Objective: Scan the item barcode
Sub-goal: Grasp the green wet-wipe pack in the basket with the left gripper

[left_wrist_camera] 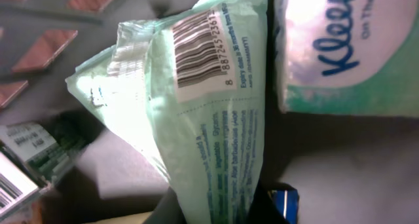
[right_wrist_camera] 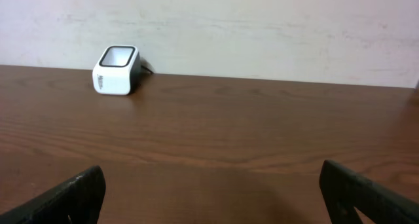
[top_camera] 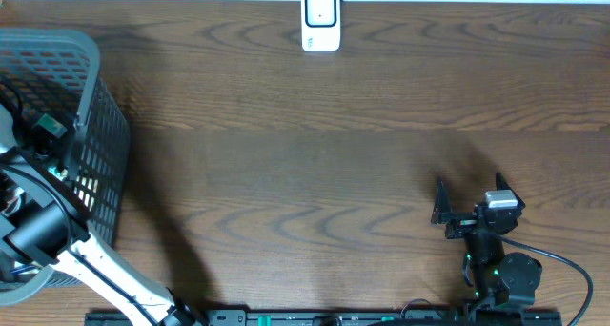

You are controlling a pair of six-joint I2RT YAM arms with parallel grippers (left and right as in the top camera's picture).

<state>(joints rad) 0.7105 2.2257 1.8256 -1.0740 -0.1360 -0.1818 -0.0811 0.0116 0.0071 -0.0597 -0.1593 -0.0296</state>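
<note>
In the left wrist view, a pale green soft packet [left_wrist_camera: 203,119] lies inside the basket, its white barcode label [left_wrist_camera: 196,50] facing the camera. My left gripper [left_wrist_camera: 219,207] is shut on the packet's lower end, with a dark finger on each side. From overhead, the left arm [top_camera: 38,221] reaches down into the grey basket [top_camera: 95,145], which hides its fingertips. The white barcode scanner [top_camera: 321,21] stands at the table's far edge and also shows as the scanner [right_wrist_camera: 116,69] in the right wrist view. My right gripper [top_camera: 469,197] hovers open over bare table, nothing between its fingers [right_wrist_camera: 72,194].
A white and green Kleenex pack [left_wrist_camera: 340,47] lies just right of the packet in the basket. A boxed item with a barcode [left_wrist_camera: 19,171] sits at lower left, and a small blue thing [left_wrist_camera: 285,201] by the right finger. The basket wall [left_wrist_camera: 39,14] stands behind.
</note>
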